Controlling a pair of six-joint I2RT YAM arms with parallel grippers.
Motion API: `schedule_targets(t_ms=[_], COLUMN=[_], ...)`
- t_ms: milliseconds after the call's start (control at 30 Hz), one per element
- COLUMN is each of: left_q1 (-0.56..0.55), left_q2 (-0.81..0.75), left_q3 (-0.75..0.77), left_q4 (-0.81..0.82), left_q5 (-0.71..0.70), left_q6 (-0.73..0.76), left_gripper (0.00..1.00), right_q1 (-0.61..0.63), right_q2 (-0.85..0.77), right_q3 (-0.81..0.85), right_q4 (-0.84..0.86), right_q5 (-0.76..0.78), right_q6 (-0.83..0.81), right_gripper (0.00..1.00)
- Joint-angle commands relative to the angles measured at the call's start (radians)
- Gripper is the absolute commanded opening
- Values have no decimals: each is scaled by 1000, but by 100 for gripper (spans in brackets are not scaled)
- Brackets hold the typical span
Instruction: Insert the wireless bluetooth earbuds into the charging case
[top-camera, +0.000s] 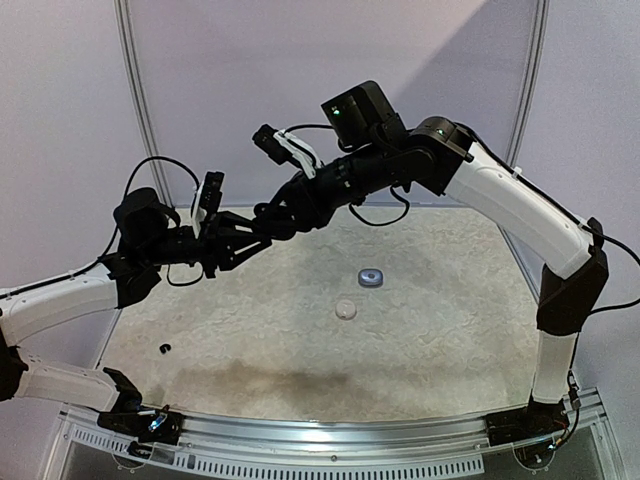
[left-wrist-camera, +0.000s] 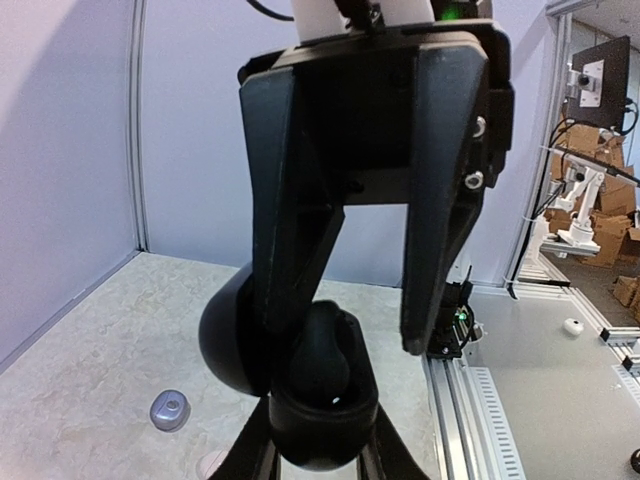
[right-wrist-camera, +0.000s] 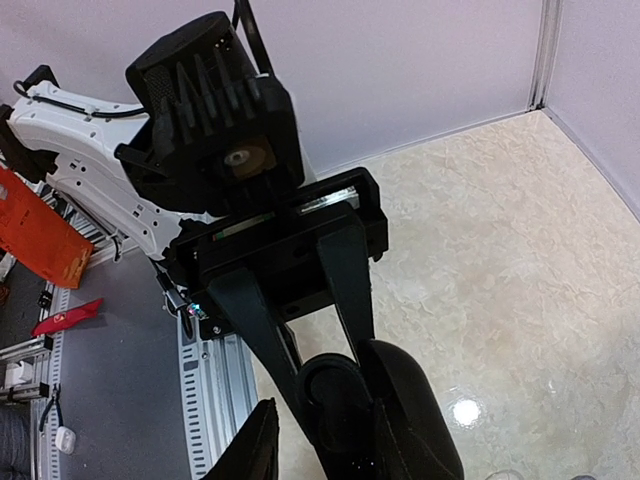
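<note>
Both arms meet in the air above the table. My left gripper (top-camera: 250, 243) is shut on the base of a black charging case (left-wrist-camera: 320, 420), seen low in the left wrist view (left-wrist-camera: 318, 452). The case's rounded lid (left-wrist-camera: 228, 335) stands open to the left. A black bud-shaped piece (left-wrist-camera: 322, 355) sits in the case's well. My right gripper (top-camera: 262, 222) comes from the opposite side and is open. In the left wrist view (left-wrist-camera: 350, 360) one finger (left-wrist-camera: 290, 260) lies against the lid and the other finger (left-wrist-camera: 440, 220) is clear of the case. A tiny black earbud (top-camera: 164, 348) lies on the table at the near left.
A silvery-grey case (top-camera: 371, 277) lies mid-table and also shows in the left wrist view (left-wrist-camera: 170, 410). A small white round piece (top-camera: 346, 309) lies just in front of it. The metal rail (top-camera: 330, 440) runs along the table's near edge. Walls enclose the back and sides.
</note>
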Motion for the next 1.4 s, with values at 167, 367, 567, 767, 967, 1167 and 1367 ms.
schedule_targets(t_ms=[167, 367, 567, 767, 967, 1167, 1367], left_q1=[-4, -4, -4, -3, -3, -1, -3], left_q2=[-23, -23, -24, -21, -23, -19, -13], left_q3=[3, 2, 1, 5, 23, 39, 44], left_q4=[46, 46, 45, 46, -6, -62, -79], left_q5=[57, 60, 60, 71, 85, 72, 56], left_q6=[23, 24, 24, 47, 134, 239, 322], left_gripper=[0, 0, 0, 0, 0, 0, 0], right_q1=[-46, -48, -47, -39, 9, 65, 102], right_q2=[-6, 2, 3, -15, -6, 44, 66], right_q3=[-18, -18, -18, -48, 3, 71, 78], right_q4=[65, 71, 43, 25, -90, -205, -197], right_q5=[24, 28, 4, -51, 59, 227, 348], right_q6=[45, 54, 32, -50, -246, -374, -416], right_gripper=[31, 20, 8, 4, 3, 0, 0])
